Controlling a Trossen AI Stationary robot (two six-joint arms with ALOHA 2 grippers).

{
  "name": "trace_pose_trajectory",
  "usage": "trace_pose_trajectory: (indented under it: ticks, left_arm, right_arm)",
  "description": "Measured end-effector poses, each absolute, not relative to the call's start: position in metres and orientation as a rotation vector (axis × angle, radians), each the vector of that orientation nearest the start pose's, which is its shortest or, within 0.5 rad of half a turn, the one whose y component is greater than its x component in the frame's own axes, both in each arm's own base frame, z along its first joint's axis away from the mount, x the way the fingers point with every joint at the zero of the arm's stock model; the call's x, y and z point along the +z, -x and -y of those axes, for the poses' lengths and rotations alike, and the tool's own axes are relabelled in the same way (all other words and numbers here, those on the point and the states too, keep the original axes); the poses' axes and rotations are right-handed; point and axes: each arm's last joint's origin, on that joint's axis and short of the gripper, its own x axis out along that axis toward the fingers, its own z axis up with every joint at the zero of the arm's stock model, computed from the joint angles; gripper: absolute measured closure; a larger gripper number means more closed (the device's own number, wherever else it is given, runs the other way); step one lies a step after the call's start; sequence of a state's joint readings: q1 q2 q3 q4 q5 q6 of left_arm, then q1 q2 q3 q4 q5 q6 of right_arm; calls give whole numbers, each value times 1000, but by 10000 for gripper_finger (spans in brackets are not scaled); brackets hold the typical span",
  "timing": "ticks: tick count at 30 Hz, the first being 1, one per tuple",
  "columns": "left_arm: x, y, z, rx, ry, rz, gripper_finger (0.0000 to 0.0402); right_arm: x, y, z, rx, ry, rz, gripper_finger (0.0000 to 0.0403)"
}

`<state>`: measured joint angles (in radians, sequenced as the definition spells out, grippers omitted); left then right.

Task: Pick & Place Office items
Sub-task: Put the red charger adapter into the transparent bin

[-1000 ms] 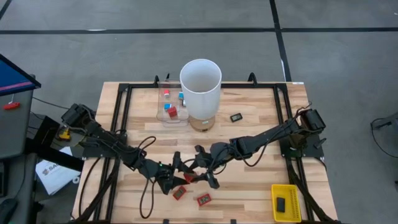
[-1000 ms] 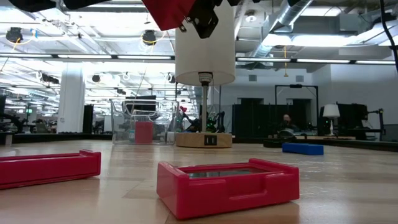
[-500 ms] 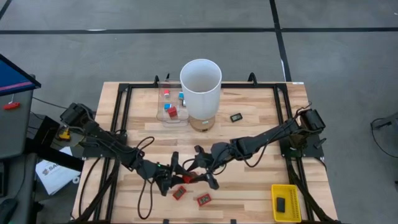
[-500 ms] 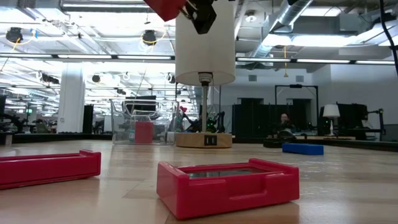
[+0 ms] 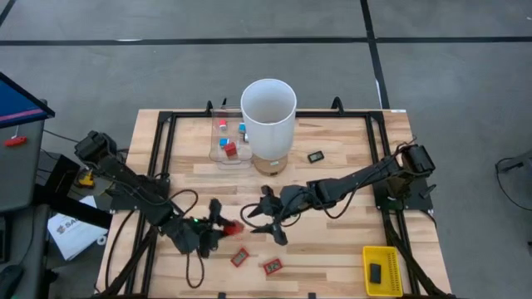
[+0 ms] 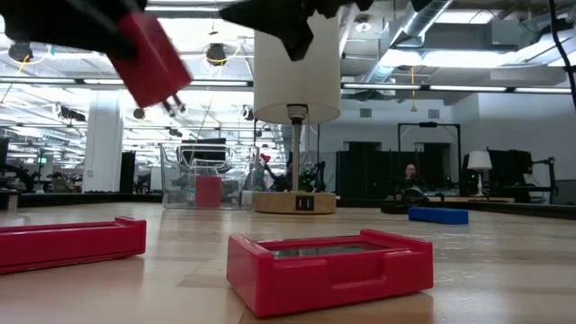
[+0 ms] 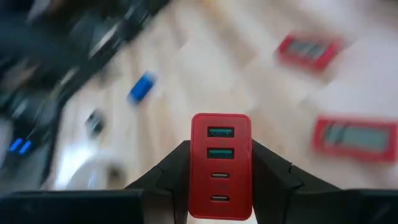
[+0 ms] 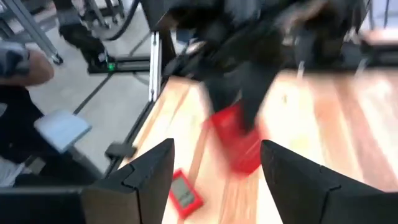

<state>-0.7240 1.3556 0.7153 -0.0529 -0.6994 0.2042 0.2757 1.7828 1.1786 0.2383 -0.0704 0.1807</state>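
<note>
A red plug block (image 7: 221,163) with several ports on one face hangs above the table, with my left gripper (image 5: 221,226) shut on it. In the low view the block (image 6: 149,56) is tilted, its prongs pointing down. My right gripper (image 5: 268,223) stands open just to the block's right, with the block (image 8: 239,144) beyond its fingers and apart from them. Two flat red pieces (image 5: 239,257) (image 5: 271,267) with dark centres lie flat on the table near its front edge. My left gripper pinches the red block by its two long sides (image 7: 196,163) between its two fingers (image 7: 169,173), at the half away from the upper ports. The port face shows between the fingers. The block is lifted clear of the table and tilted.
A tall white cylinder (image 5: 268,116) stands at the far middle, with a clear box (image 5: 228,143) of red and blue pieces to its left. A small black piece (image 5: 316,156) lies right of the cylinder. A yellow mesh basket (image 5: 381,270) holding a black piece sits at the near right corner.
My left gripper has taken hold of the red block and carried it away from my right gripper toward the table's left edge; the block has tipped. My right gripper has let go and drawn a little toward the far edge.
</note>
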Motion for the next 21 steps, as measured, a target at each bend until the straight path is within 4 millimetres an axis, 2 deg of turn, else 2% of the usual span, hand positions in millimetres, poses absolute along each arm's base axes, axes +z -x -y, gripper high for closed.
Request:
trace_pose_trajectory:
  ticks: [5,10,18,21]
  left_arm:
    - [202,-192,138,138,-645,-677,288]
    - [215,-183,109,364,-543,-648,288]
    - [248,-182,42,603,-311,-562,288]
    - [258,-186,13,614,-207,-540,288]
  right_arm:
    - [226,-374,-133,332,-198,-540,178]
    - [214,-355,-161,297,-266,-701,183]
    - [201,-319,-201,120,-231,-823,194]
    - [199,-310,-210,55,-201,-821,199]
